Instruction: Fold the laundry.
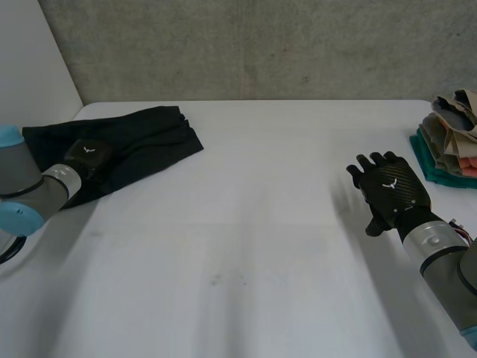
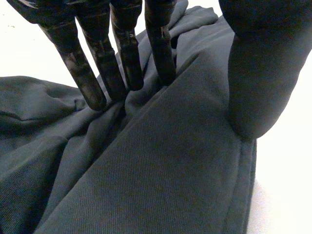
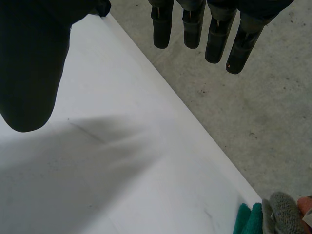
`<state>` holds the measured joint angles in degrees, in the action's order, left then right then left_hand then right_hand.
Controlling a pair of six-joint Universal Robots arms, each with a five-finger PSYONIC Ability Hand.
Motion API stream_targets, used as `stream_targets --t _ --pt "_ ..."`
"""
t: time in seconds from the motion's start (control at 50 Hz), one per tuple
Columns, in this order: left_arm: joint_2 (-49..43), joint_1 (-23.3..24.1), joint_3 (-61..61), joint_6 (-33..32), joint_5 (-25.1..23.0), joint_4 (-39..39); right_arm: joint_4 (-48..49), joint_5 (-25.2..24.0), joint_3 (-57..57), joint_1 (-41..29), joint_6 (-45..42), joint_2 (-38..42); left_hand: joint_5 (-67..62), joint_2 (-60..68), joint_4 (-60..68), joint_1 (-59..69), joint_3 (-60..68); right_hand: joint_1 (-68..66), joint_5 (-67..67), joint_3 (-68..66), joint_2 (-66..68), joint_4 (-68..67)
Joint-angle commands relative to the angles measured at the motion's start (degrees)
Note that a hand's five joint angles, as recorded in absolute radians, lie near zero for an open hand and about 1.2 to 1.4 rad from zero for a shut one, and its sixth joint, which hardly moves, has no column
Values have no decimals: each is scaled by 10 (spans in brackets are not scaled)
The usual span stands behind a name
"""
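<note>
A dark, crumpled garment (image 1: 141, 134) lies at the table's far left. My left hand (image 1: 88, 158) rests on its near left part. In the left wrist view the fingers (image 2: 122, 53) are nearly straight, with their tips pressed into a fold of the garment (image 2: 170, 170). The thumb (image 2: 258, 73) sits apart from them, down on the cloth near its hemmed edge. My right hand (image 1: 391, 190) hovers over the bare table at the right, well away from the garment. Its fingers (image 3: 195, 24) are straight and spread and hold nothing.
A stack of folded laundry (image 1: 453, 142) in teal, orange and beige sits at the table's right edge, just beyond my right hand; its corner (image 3: 273, 214) is near the table edge. The white table (image 1: 246, 246) stretches between the hands. A grey wall stands behind.
</note>
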<state>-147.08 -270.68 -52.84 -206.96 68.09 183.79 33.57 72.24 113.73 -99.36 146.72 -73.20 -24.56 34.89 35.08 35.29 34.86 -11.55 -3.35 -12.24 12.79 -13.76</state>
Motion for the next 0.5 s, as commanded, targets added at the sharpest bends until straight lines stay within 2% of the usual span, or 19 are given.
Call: stream_targets --t 0.02,0.08,0.14,0.16,0.22,0.3,0.36,0.38,0.44,0.46,0.5 --pt "-26 1 33 0 5 0 0 0 1 0 0 0 -245 242 240 238 242 15 33 22 -28 38" --pt "-26 2 40 0 17 6 -1 1 2 0 0 0 -454 451 449 447 451 15 33 22 -28 38" --pt "-17 14 33 -2 43 24 -2 1 4 0 1 0 -454 451 449 447 451 15 33 22 -28 38" --pt "-3 33 24 -3 62 35 -2 1 4 0 1 0 -454 451 449 447 451 15 33 22 -28 38" --pt "32 66 -9 2 77 39 -2 2 4 0 0 0 -454 451 449 447 451 15 33 22 -28 38" --pt "131 123 -105 20 72 44 -1 6 4 1 1 0 -454 451 449 447 451 15 33 22 -28 38" --pt "200 188 -168 54 66 44 -1 11 4 1 1 0 -454 451 449 447 451 15 33 22 -28 38" --pt "224 227 -196 75 60 45 -1 11 4 1 1 0 -454 451 449 447 451 15 33 22 -28 38" --pt "252 282 -227 110 49 45 -1 18 3 1 1 -2 -454 451 449 447 451 15 33 22 -28 38" --pt "259 313 -241 131 42 45 -1 18 2 1 1 -2 -454 451 449 447 451 15 33 22 -28 38" --pt "260 338 -249 151 38 45 -1 22 2 1 1 -3 -454 451 449 447 451 15 33 22 -28 38"
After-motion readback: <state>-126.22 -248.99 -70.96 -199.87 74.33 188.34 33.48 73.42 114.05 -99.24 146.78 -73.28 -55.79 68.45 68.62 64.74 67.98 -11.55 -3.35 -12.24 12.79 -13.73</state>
